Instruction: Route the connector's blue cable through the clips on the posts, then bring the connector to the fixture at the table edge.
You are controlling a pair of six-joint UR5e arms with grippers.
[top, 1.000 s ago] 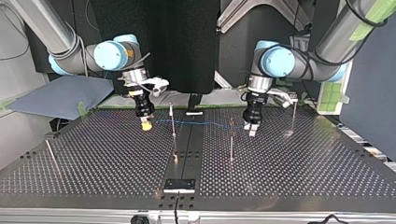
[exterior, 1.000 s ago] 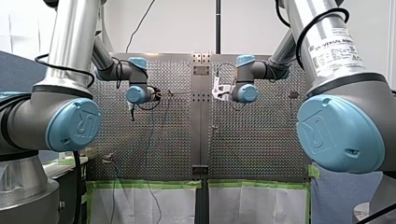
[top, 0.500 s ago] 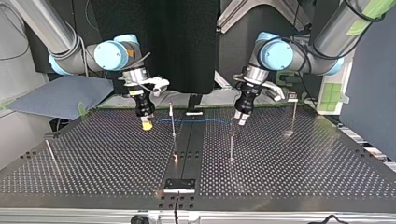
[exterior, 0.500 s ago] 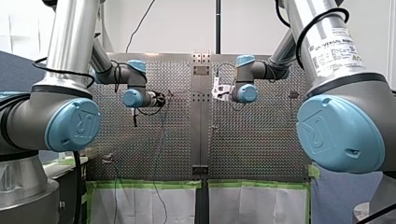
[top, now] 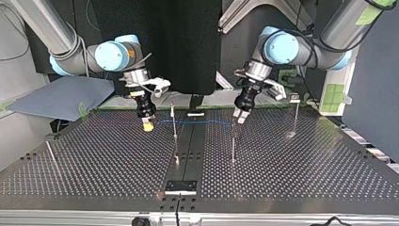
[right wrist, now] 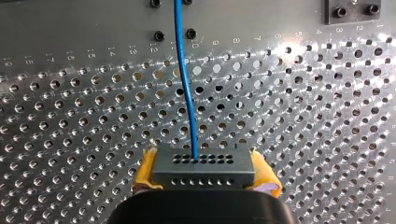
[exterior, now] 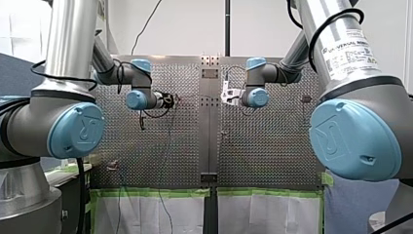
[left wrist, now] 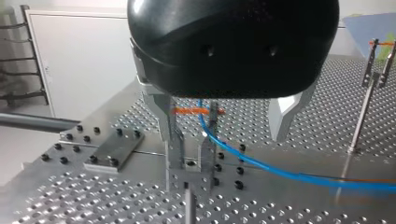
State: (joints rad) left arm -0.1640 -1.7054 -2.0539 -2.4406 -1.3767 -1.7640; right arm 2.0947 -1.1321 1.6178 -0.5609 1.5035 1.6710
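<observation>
Connector [right wrist: 204, 168]: grey block, clamped between the yellow-padded fingers of right gripper [top: 147, 124], upper left of centre in top view, well above desk [top: 306, 179]. Cable [top: 197, 123] runs level from it past a post [top: 174, 120] to left gripper [top: 239, 117], right of centre. Left fingers [left wrist: 164, 116] apart, cable showing between them.
</observation>
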